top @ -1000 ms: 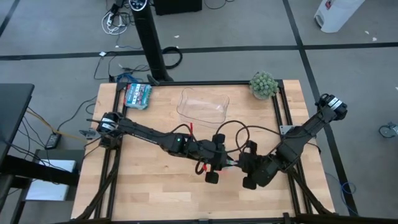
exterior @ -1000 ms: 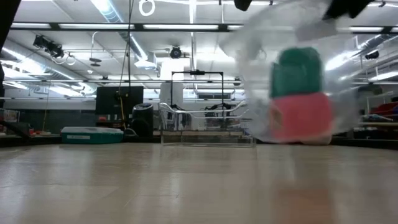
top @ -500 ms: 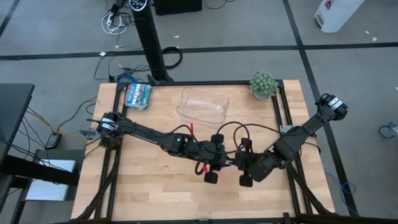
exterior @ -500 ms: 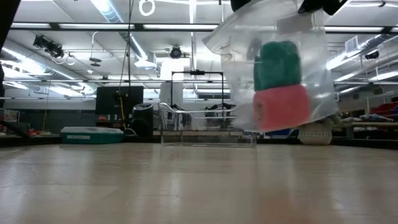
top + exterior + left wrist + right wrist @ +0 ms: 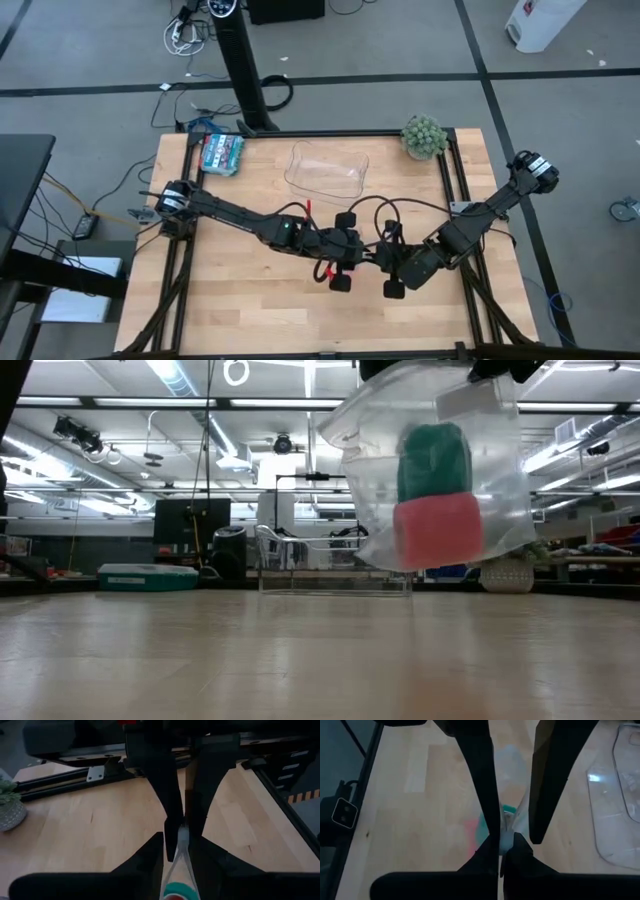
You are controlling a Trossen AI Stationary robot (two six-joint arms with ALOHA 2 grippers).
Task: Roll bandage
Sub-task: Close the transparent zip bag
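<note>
At the table's far left corner in the high view lies a flat teal-patterned packet (image 5: 221, 153) with dark edges; whatever is printed on it cannot be read. No other writing or brand mark is legible anywhere on the table (image 5: 230, 300).

The left arm reaches in from the left edge toward the middle of the table, and the left gripper (image 5: 352, 262) sits just left of the right one. In the left wrist view its 2 dark fingers (image 5: 170, 815) converge on the top edge of a clear plastic bag (image 5: 182, 840), not yet pinching the thin film between their tips.

Behind the grippers, near the far edge, an empty clear plastic tray (image 5: 327, 168) rests on the wood.

In the low view the bag (image 5: 500, 480) hangs clear of the tabletop, held from above. Inside it the bandage (image 5: 433, 463), a compact teal roll, sits directly on top of a small pink block (image 5: 438, 530). The left wrist view shows a sliver of the teal roll (image 5: 176, 888) low in the bag.

The right gripper (image 5: 386, 262) meets the left at the bag's top, its arm coming in from the right edge. In the right wrist view its fingers (image 5: 485, 785) are closed tight on the bag's (image 5: 512, 765) upper edge, teal (image 5: 483, 827) and pink showing blurred through the film.

At the far right corner stands a small green potted plant (image 5: 424, 136).
</note>
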